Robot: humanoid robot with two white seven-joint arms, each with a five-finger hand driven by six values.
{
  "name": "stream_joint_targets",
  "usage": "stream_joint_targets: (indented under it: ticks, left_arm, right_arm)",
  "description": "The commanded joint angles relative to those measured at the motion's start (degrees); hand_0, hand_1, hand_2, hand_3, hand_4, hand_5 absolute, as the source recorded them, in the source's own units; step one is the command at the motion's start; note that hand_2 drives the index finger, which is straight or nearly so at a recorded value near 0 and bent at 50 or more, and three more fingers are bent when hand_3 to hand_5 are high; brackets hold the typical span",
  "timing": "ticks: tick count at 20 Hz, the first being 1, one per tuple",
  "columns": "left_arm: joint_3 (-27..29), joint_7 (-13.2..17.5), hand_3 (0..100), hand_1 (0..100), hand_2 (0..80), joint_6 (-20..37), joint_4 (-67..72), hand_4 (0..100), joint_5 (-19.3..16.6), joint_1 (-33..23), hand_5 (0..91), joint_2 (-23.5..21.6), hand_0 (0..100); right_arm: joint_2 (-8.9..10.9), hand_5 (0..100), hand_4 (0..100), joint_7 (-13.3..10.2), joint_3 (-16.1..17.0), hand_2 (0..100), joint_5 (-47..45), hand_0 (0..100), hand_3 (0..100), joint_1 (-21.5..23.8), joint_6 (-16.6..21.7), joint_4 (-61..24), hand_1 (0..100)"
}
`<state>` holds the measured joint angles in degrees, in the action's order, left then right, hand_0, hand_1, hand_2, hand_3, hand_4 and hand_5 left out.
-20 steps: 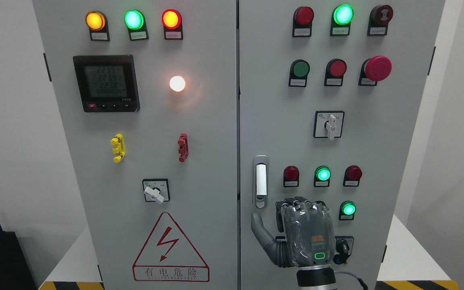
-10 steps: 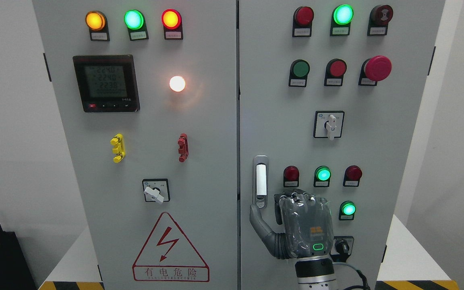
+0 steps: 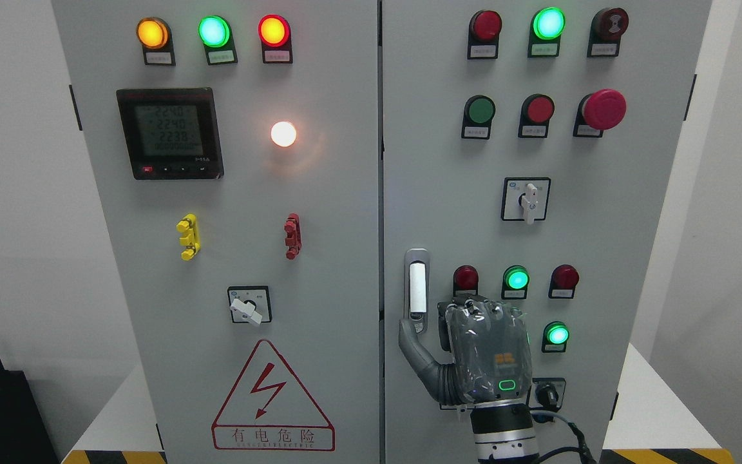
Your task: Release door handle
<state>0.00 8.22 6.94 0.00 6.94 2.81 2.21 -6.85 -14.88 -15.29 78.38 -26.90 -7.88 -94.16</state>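
One hand is working: my right hand [image 3: 467, 354] is sitting against the grey cabinet door [image 3: 448, 193], thumb reaching up-left to touch the bottom of the tall silver door handle with its white insert [image 3: 417, 290], fingers curled loosely, gripping nothing. Pulling away crookedly, I am risking my thumb hooking the handle and tugging the door, I judge. Red indicator lamp [image 3: 466, 278], green lit lamp [image 3: 516, 279] and second green lit lamp are crowding my knuckles on the right.

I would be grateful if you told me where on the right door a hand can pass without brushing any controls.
Bare patches: the left strip above the door handle, beside the green button, and the band between the rotary switch and the button row. Crowded: the lower right, where the right hand sits among indicator lamps.
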Motion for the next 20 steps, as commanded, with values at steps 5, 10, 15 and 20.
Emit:
stream_joint_targets:
  ticks: [5, 10, 15, 20]
  left_arm:
    - [0.62, -0.05, 0, 39, 0.0, 0.00, 0.97, 0, 0.00, 0.00, 0.0, -0.01, 12]
    - [0.62, -0.05, 0, 39, 0.0, 0.00, 0.97, 0, 0.00, 0.00, 0.0, -0.01, 12]
    - [0.62, -0.05, 0, 39, 0.0, 0.00, 0.97, 0, 0.00, 0.00, 0.0, -0.01, 12]
    - [0.62, -0.05, 0, 39, 0.0, 0.00, 0.97, 0, 0.00, 0.00, 0.0, -0.01, 12]
  right_arm:
    - [-0.18, 98, 94, 0.11, 0.09, 97, -0.15, 37, 100, -0.52, -0.03, 0.64, 15]
    - [-0.27, 98, 94, 0.11, 0.09, 97, -0.15, 37, 100, -0.70, -0.03, 0.99, 15]
    - [-0.36, 98, 94, 0.20, 0.09, 97, -0.15, 37, 100, -1.05, -0.29, 1.08, 16]
    - [-0.36, 98, 94, 0.20, 0.09, 97, -0.15, 37, 100, -1.05, -0.29, 1.17, 16]
